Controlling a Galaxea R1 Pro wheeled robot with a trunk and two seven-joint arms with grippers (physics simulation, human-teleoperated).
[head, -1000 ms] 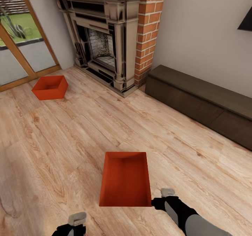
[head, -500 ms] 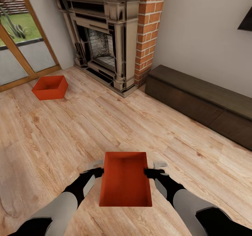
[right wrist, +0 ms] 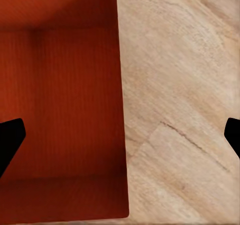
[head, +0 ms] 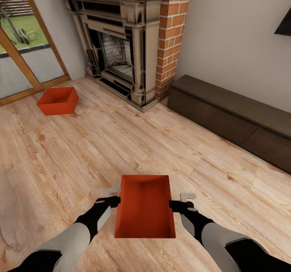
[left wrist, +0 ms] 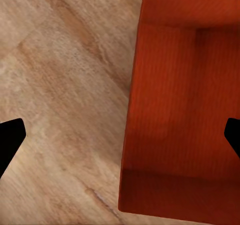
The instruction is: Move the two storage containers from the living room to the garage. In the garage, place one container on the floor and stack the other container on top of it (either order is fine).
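One red-orange storage container (head: 145, 209) sits on the light wood floor of the living room, right in front of me. My left gripper (head: 112, 198) is at its left long wall and my right gripper (head: 181, 200) at its right long wall. In the left wrist view the left gripper (left wrist: 120, 137) is open wide, with the container (left wrist: 180, 110) wall between its black fingertips (left wrist: 10, 140). The right gripper (right wrist: 120, 137) is open the same way over the container (right wrist: 60, 105) wall. The second storage container (head: 57, 100) lies far off at the left, near the glass door.
A dark fireplace (head: 121, 42) with a red brick column (head: 171, 34) stands at the back. A long low dark cabinet (head: 230, 114) runs along the right wall. The glass door (head: 24, 62) is at the far left. Open wood floor (head: 101, 151) lies between the containers.
Both arms have come forward from the picture's lower edge to the near container's two long sides, then settled slightly lower against its walls. The containers have not moved.
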